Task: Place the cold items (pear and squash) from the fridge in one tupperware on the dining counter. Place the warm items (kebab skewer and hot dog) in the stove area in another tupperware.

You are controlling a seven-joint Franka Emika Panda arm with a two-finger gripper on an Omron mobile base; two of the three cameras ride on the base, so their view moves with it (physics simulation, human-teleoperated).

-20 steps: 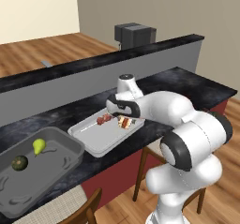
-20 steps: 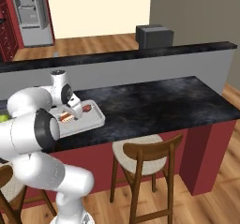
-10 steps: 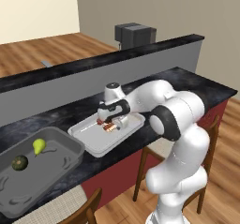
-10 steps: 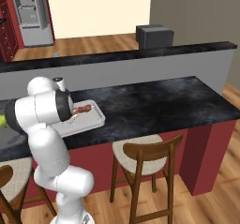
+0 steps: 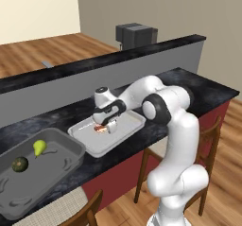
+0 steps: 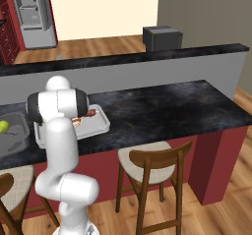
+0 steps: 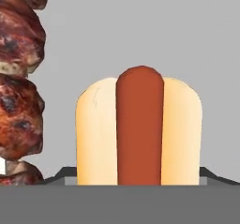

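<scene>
Pale grey tray [image 5: 124, 134] at frame centre carries the hot dog [image 7: 139, 129], seated dead ahead between the gripper [image 5: 105, 124] fingers, its long axis running vertically up the hand view. Kebab skewer [image 7: 18, 82] lies parallel along the left edge. Fingers straddle the bun; whether they press it, I cannot tell.

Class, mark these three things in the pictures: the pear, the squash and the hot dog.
pear [image 5: 39, 147], left base view, on its bulbous lower body.
squash [image 5: 20, 164], left base view, middle of the dark ball.
hot dog [image 7: 139, 129], hand view, on the sausage between the bun halves.
</scene>
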